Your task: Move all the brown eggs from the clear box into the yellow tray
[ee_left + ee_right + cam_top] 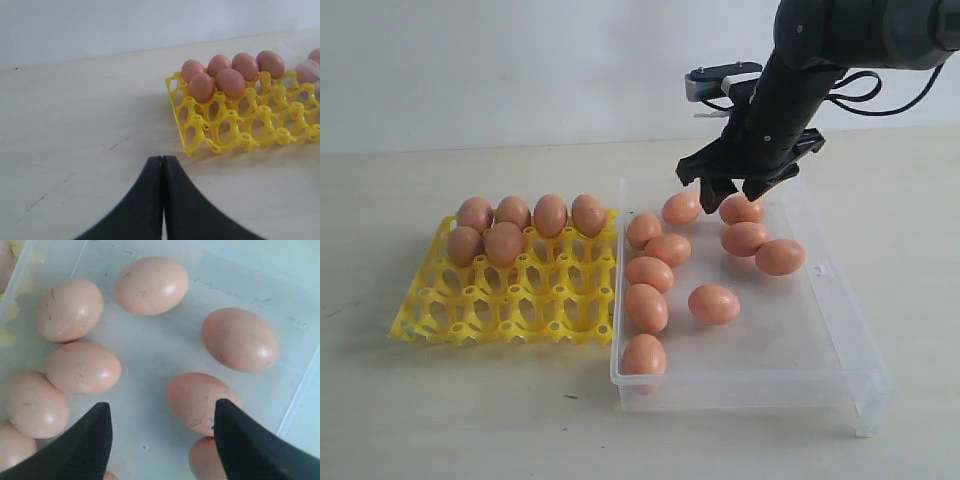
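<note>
The clear box (840, 340) lies right of the yellow tray (510, 300). Several brown eggs (714, 304) lie loose in the box, and several more (550, 215) fill the tray's far cells. My right gripper (728, 190) hangs open over the box's far end, between two eggs (682, 208) (741, 210), holding nothing. In the right wrist view the open gripper (162, 412) has bare box floor between its fingertips (100, 417), with an egg (200, 402) beside one tip. My left gripper (162, 159) is shut and empty above the table, short of the tray's (200, 140) near corner.
The pale table (440, 420) runs round the tray and box, with a white wall behind. The tray's front rows of cells (520, 310) hold no eggs. The right arm (790, 80) slants down from the upper right with cables beside it.
</note>
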You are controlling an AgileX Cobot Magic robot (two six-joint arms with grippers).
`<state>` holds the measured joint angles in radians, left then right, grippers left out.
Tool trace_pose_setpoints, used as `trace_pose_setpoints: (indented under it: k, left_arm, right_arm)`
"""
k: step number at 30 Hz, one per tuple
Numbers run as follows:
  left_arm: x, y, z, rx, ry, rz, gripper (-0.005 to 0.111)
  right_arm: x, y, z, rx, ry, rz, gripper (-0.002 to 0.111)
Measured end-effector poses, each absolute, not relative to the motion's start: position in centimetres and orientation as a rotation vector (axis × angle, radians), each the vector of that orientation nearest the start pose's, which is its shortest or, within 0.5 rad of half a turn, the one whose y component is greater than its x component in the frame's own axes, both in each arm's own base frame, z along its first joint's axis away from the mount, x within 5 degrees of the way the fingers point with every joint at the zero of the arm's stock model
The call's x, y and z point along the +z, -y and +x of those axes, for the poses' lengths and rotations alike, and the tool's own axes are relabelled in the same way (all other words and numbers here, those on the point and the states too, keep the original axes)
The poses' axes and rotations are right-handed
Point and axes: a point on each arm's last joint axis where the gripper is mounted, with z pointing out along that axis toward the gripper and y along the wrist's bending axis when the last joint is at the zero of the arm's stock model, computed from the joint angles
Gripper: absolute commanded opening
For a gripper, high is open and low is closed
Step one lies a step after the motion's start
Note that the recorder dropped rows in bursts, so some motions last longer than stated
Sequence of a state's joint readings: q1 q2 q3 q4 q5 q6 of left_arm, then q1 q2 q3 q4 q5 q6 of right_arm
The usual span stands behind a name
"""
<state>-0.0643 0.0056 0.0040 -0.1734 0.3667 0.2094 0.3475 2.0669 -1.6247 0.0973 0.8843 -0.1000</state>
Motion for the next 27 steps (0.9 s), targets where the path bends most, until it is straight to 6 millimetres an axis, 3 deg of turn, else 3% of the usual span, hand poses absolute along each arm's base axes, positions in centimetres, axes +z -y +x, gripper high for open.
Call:
trace_pose_setpoints:
  k: [9,16,27]
  left_arm:
    - [17.9,0.9,5.3,-0.069,-1.849,0.146,0.000]
    - [17.9,0.9,5.3,-0.069,-1.849,0.146,0.000]
    - [17.9,0.9,5.3,-0.069,-1.849,0.146,0.000]
  right_arm:
    - [18.6,-15.2,41.2,0.151,-2.728,-0.548,0.059]
    - [16.2,-15.0,40.8,0.140,-2.794,-0.561,0.059]
    - [15.1,-14.7,40.9,0.118,-2.767,-0.563,0.059]
